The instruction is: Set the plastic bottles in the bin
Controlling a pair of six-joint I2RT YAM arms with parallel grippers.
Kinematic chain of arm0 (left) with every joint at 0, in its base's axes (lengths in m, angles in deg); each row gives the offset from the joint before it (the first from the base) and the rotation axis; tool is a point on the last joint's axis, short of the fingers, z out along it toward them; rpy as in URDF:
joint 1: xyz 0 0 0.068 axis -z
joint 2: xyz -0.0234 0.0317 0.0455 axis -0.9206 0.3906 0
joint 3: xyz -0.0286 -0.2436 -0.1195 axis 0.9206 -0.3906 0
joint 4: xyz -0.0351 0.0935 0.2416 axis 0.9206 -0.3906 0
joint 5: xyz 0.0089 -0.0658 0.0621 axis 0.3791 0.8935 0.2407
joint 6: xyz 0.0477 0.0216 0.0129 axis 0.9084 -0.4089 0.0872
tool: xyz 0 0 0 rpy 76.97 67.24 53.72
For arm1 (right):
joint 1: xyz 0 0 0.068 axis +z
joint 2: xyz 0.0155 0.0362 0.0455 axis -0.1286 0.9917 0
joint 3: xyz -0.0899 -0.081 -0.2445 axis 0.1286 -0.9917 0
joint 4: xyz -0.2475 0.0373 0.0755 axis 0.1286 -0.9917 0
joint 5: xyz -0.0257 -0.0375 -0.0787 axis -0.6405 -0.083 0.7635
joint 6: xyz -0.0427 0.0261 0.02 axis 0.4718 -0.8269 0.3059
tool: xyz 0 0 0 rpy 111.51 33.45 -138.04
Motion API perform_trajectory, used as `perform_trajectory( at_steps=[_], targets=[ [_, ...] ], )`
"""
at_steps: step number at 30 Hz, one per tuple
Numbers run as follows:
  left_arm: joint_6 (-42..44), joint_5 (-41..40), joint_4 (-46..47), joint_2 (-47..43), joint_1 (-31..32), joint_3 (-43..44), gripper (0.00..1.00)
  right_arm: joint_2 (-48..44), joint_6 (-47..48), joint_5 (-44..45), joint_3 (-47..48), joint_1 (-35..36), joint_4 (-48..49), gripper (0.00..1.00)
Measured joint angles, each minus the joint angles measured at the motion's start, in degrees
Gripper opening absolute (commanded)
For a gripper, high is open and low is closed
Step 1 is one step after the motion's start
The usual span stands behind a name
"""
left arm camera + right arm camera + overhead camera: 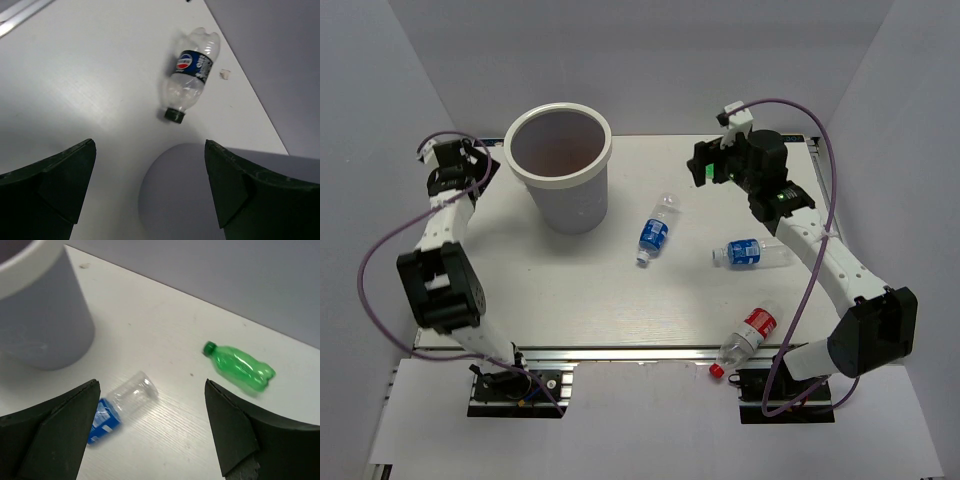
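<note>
The bin, a big white bucket, stands at the table's back left; the right wrist view shows its wall. Two clear bottles with blue labels lie mid-table. A red-labelled bottle lies at the front edge. A green bottle lies on the table beyond my right gripper, which is open and empty above a blue-labelled bottle. My left gripper hangs open and empty left of the bin. A clear bottle with a dark label and black cap lies ahead of it.
A small white scrap lies by the table's edge near the dark-labelled bottle. Grey walls close in the table at the back and sides. The rounded grey shape by my left fingers is the side of the bin. The purple cables loop beside each arm.
</note>
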State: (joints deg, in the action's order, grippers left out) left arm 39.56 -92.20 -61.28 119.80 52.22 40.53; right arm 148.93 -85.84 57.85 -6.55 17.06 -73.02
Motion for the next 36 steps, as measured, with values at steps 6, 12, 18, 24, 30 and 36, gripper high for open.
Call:
perform_trajectory(
  at_steps=[6, 12, 18, 24, 30, 36],
  targets=[
    [4.8, 9.3, 0.6, 20.2, 0.0, 17.5, 0.98, -4.7, -0.3, 1.9, -6.2, -2.2, -0.6, 0.89],
    [6.3, 15.0, 0.6, 33.9, 0.0, 31.2, 0.98, -5.4, -0.6, 3.9, -7.5, -3.3, -1.0, 0.89],
    [8.0, 17.7, 0.3, 44.5, 1.2, 41.8, 0.98, -3.6, -1.0, 4.4, -7.5, -5.3, -2.2, 0.89],
    [10.3, 13.7, -2.4, 51.6, 4.8, 49.5, 0.98, -1.4, -1.1, 4.6, -7.4, -6.4, -3.4, 0.89],
    [11.5, 8.8, -4.9, 54.5, 6.3, 54.1, 0.67, 0.0, -1.0, 5.3, -7.0, -6.7, -5.3, 0.89],
    [12.5, 2.1, -7.0, 51.4, 6.1, 50.4, 0.46, 0.0, -1.1, 5.0, -7.0, -6.8, -5.7, 0.89]
  ],
)
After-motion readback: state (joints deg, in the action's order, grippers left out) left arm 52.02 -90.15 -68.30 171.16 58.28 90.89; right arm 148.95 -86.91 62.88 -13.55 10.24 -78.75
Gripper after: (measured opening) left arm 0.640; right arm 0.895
